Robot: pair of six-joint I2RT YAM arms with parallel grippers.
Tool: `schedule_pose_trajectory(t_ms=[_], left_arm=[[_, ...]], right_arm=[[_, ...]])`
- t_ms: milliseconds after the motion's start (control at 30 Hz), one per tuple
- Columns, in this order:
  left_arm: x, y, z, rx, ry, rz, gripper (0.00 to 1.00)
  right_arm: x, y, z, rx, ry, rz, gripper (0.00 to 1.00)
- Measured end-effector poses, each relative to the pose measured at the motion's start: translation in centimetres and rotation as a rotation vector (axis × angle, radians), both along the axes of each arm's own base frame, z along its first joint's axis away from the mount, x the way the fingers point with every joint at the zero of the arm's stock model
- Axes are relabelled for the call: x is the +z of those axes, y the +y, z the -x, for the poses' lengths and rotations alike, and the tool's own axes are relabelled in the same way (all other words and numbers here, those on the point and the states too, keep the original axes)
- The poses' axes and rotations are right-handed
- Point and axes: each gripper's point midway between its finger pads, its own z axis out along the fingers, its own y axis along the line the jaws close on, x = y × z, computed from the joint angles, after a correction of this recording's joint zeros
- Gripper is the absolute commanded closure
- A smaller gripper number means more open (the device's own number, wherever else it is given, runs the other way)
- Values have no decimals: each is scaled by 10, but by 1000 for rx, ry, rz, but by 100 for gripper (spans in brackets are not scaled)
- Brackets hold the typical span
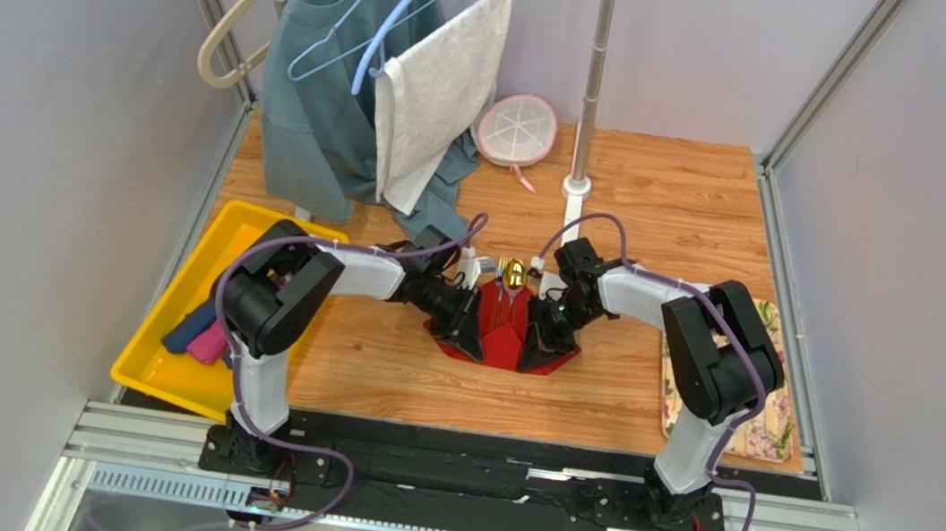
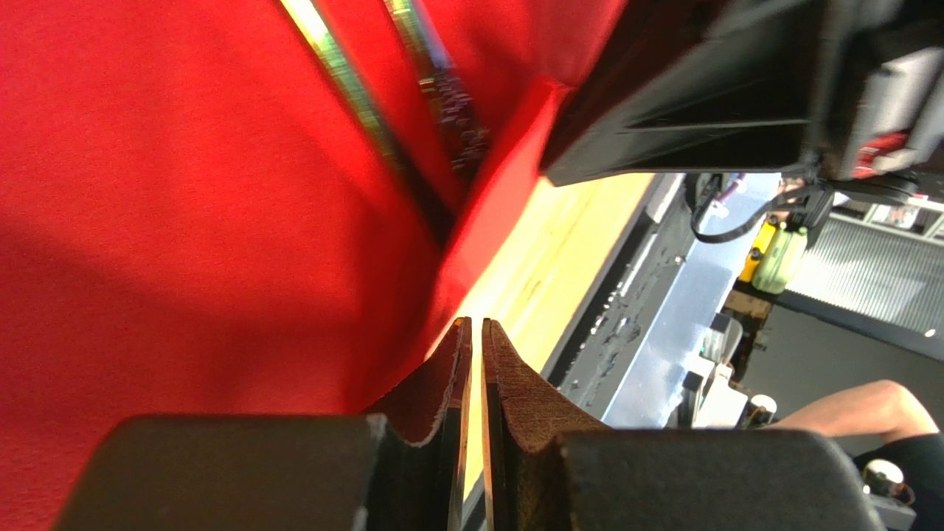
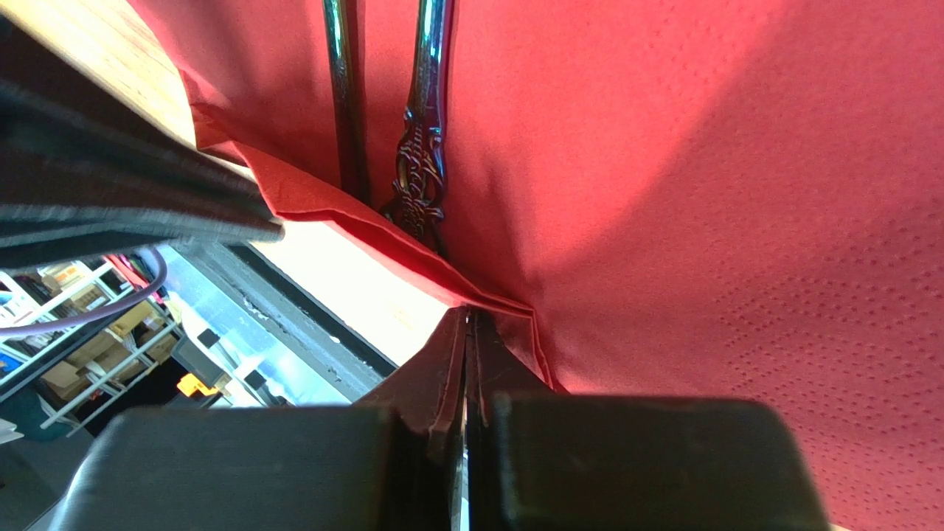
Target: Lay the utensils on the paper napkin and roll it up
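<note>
The right jaws are clenched on the paper napkin [image 3: 687, 221], their fingertips [image 3: 441, 371] pinching a folded edge of the red sheet. The left jaws stand parted by a sliver. Light wood shows through the slit between their fingers [image 2: 441, 382], and the napkin's raised fold lies against the outer side of one finger. Between the two sets of jaws the napkin is drawn up at both sides into a shallow trough. The utensils [image 1: 513, 275] lie along its middle, slim handles side by side, with a gold rounded head poking past the sheet's far edge.

The napkin sits on the bench [image 1: 662, 208], midway between the left and right edges and somewhat nearer the near edge than the far one. The bench top is light wood grain.

A yellow tray [image 1: 196, 270] runs along the left edge toward the near-left corner and holds navy and pink fabric rolls [image 1: 198, 338]. A floral cloth [image 1: 765, 417] lies flat along the right edge toward the near-right corner. Near the middle of the far edge a pole [image 1: 597, 64] rises from a white base, with a round pink-rimmed dish [image 1: 516, 129] just left of it. A sweatshirt [image 1: 320, 125] and a pale towel [image 1: 440, 86] hang on hangers over the far-left corner.

Grey walls close in the left, right and far sides. Bare wood stretches from the napkin to the far edge and sideways to the tray and the cloth, with a narrower strip toward the near edge.
</note>
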Motion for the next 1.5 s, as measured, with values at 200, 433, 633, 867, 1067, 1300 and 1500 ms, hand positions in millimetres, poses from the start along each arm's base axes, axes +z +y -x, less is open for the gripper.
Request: schedule_pose_trajectory(t_ms=[200,433,633,867,1067,1300,1500], left_arm=[[-12,9,-4,29,41,-31,86],[-14,15,-5,41,53,-36,86],[-15,24,-4,48,66,-42,86],[-14,38,-6,74,93,-33,83],[8,33,-6,88,38,67,81],[49,-12,-15,61,-76,239,83],[36,-35,-26,104,-39,258,84]], right_arm=[[0,0,0,0,0,1,100],[0,-1,-1,-1,-3,6,100],[0,-1,-1,-1,-3,8,100],[0,-1,-1,-1,-4,9,100],[0,-1,-1,-1,-4,8,100],[0,-1,-1,-1,-3,9,100],[0,-1,-5,-7,1,11,100]])
